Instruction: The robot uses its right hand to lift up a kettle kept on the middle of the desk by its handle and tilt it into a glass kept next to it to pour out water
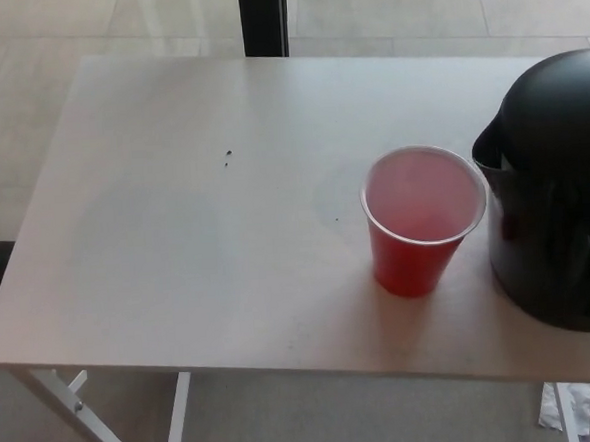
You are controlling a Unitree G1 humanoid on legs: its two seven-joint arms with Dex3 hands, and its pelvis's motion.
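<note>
Desk (176,238): matte pale top is lying flat.
Cup (423,218): tapered red plastic.
Kettle (559,190): rounded glossy black.
Hands: I am seeing neither.

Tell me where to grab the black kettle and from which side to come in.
Grip the black kettle by its handle, coming from the robot's right. Its spout points left toward the red cup, so the handle most likely lies on the far side, beyond the picture's right edge and unseen here. No robot hand shows.
</note>
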